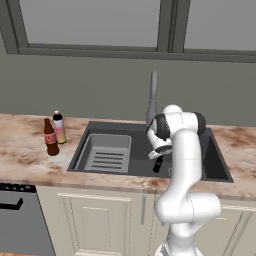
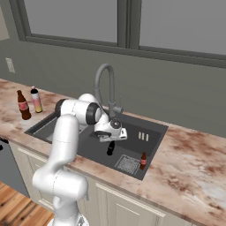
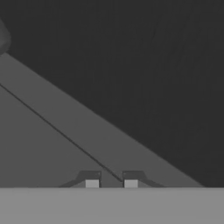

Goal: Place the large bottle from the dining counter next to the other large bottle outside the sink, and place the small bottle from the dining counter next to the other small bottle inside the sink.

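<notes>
Slippage as main hazard: 2-finger gripper open and empty just above tiny all-black narrow-necked bottle, standing on floor of dark grey recessed sink, near but apart from small brown red-labelled bottle. If gripper lowered carelessly, likely to knock black bottle over. From right base: partner bottle, masked by arm from left base. From left base: light grey ribbed tray; tall brown red-banded bottle just beside pinkish white-capped bottle.
</notes>
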Motion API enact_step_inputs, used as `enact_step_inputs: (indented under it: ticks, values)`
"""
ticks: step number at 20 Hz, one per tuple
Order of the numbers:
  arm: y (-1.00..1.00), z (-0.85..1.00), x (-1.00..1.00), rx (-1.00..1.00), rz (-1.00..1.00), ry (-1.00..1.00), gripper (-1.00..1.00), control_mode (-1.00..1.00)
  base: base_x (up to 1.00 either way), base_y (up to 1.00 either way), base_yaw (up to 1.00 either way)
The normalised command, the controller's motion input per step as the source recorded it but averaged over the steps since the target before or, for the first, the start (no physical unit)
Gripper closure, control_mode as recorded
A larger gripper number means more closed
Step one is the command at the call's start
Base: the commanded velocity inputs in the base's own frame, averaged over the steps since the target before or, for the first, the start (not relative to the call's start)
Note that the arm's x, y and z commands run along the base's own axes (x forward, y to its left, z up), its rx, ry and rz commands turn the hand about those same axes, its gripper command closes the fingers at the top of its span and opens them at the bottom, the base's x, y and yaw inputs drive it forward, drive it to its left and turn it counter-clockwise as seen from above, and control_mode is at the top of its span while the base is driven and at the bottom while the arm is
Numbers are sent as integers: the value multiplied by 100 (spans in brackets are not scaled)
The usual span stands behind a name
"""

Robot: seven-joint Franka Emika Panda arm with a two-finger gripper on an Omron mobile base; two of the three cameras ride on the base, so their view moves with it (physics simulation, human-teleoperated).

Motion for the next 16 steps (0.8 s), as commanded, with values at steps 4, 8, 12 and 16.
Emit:
enact_step_inputs:
  ticks: [4, 8, 12, 16]
  values:
    - [14, -12, 0, 0, 0, 0, 100, -100, 0, 0, 0]
    - [36, -8, -1, 1, 0, 0, 100, -100, 0, 0, 0]
    - [43, -11, 0, 2, 0, 0, 100, -100, 0, 0, 0]
    - [23, -21, -3, 3, 0, 0, 100, -100, 0, 0, 0]
